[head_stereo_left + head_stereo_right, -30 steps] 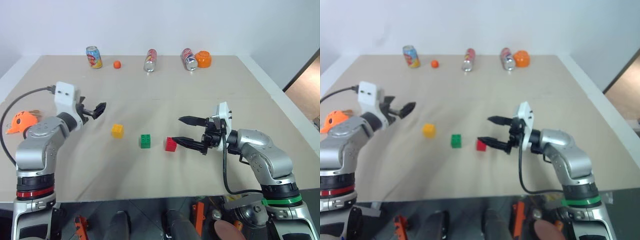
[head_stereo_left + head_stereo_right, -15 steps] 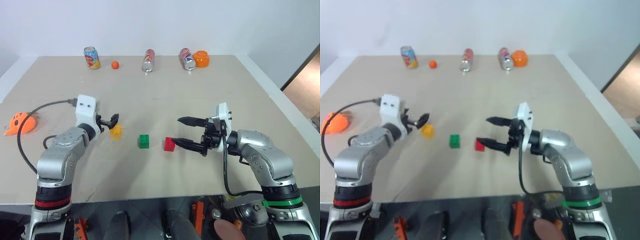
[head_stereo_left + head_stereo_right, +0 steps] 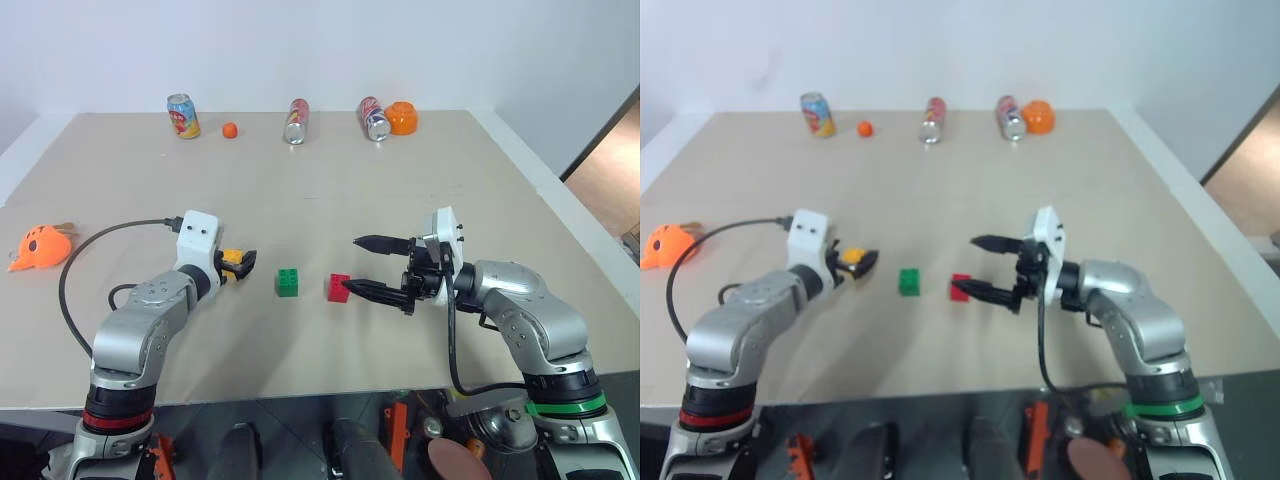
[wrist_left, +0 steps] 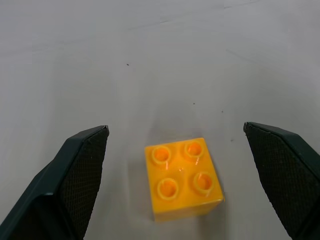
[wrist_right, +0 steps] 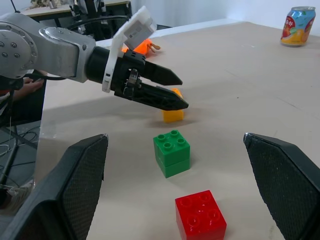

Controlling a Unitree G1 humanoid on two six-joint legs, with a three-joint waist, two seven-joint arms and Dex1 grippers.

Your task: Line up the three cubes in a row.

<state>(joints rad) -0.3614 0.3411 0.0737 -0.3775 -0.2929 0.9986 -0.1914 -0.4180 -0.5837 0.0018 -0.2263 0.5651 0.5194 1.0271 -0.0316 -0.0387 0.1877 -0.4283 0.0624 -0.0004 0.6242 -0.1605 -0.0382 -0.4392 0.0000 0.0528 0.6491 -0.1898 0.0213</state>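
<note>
**Yellow cube being bracketed by the left claw**

While the yellow cube [image 4: 183, 177] is being straddled untouched by the wide-spread left claw [image 3: 238, 264], the green cube [image 3: 288, 282] and red cube [image 3: 339, 288] are being left in line on the tabletop [image 3: 320, 180]. The right claw [image 3: 365, 266] is being held wide beside the red cube.

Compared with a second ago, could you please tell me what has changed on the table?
The left claw came down and in to the yellow cube, now between its open fingers, not gripped. The right claw, green cube and red cube stayed put.
</note>
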